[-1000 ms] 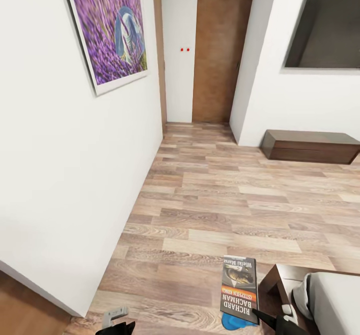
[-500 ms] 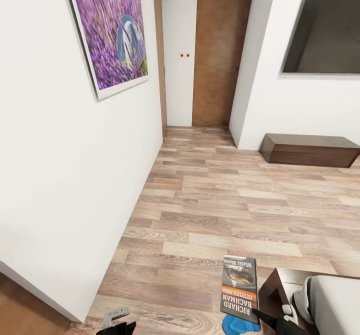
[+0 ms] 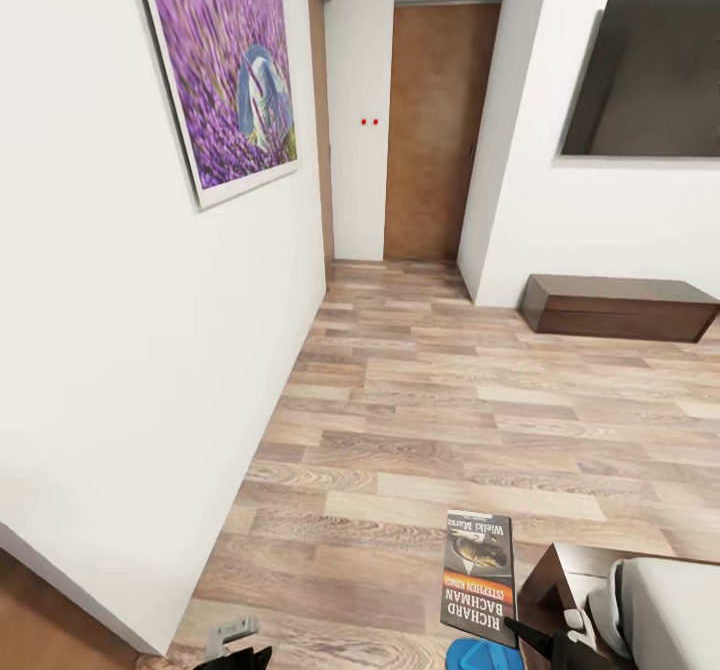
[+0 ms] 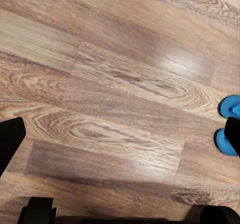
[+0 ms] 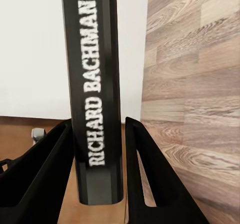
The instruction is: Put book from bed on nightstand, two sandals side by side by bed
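From the head camera, the right claw [image 3: 545,640] sits at the lower edge of the picture, mostly cut off, with one dark finger reaching up to the bottom corner of the book [image 3: 479,577], which it holds flat and cover-up over the wood-plank floor [image 3: 450,420], its lettering upside down from here. A blue sandal [image 3: 482,656] peeks out beneath the book, most of it hidden or cropped by the frame edge. Just right of the book, a corner of the bed [image 3: 655,610] shows: dark frame, pale grey mattress, the rest cut off. The left claw [image 3: 235,650] is barely in frame at the bottom, a grey piece and black tip, and whether it is released or clenched cannot be told here. Farther off stand a tan door [image 3: 440,130], a lavender picture [image 3: 228,60] on the left wall, a dark screen [image 3: 645,75] and a long low dark cabinet [image 3: 620,307]. In the left wrist camera, the left claw [image 4: 120,139] hangs spread apart over bare planks, fingers at the picture's edges, and two sandals [image 4: 230,126] show as blue toes, partly hidden by one finger. In the right wrist camera, the right claw [image 5: 98,164] is clamped on the book's [image 5: 95,98] spine, a black finger on each side, "RICHARD BACHMAN" running along it.
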### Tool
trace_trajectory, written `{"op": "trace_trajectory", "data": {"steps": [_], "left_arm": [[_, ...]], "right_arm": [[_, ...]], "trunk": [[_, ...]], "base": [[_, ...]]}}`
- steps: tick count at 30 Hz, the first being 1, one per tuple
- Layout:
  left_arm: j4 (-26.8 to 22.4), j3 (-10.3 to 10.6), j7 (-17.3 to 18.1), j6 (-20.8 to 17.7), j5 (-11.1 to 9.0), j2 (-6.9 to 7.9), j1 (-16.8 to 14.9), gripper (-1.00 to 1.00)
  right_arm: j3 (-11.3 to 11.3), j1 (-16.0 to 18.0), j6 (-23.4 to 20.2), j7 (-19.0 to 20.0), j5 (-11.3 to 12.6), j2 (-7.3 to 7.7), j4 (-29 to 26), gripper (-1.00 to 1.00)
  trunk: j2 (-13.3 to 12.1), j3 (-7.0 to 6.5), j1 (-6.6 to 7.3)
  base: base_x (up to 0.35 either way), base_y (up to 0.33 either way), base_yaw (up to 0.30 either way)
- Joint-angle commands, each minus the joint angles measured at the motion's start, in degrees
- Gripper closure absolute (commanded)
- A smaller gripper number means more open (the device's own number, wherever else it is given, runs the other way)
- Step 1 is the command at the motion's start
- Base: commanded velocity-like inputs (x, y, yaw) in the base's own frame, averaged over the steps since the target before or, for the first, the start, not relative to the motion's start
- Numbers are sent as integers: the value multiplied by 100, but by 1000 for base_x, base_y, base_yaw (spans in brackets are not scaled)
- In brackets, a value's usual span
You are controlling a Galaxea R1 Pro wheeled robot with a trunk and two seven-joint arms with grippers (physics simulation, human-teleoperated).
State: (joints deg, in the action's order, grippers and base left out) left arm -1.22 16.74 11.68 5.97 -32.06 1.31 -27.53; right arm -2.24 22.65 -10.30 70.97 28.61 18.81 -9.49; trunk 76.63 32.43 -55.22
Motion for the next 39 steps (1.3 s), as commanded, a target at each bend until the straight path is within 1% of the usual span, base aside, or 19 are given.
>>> {"op": "trace_trajectory", "data": {"steps": [1, 39], "left_arm": [[7, 49, 22, 18, -55, 1, -3, -100], [7, 49, 22, 18, -55, 1, 2, -100]], "right_arm": [[-22, 3, -60, 20, 0, 0, 0, 100], [-22, 3, -60, 22, 1, 0, 0, 100]], "trunk": [[3, -4, 0], [3, -357, 0]], "base": [[0, 0, 0], [0, 0, 0]]}}
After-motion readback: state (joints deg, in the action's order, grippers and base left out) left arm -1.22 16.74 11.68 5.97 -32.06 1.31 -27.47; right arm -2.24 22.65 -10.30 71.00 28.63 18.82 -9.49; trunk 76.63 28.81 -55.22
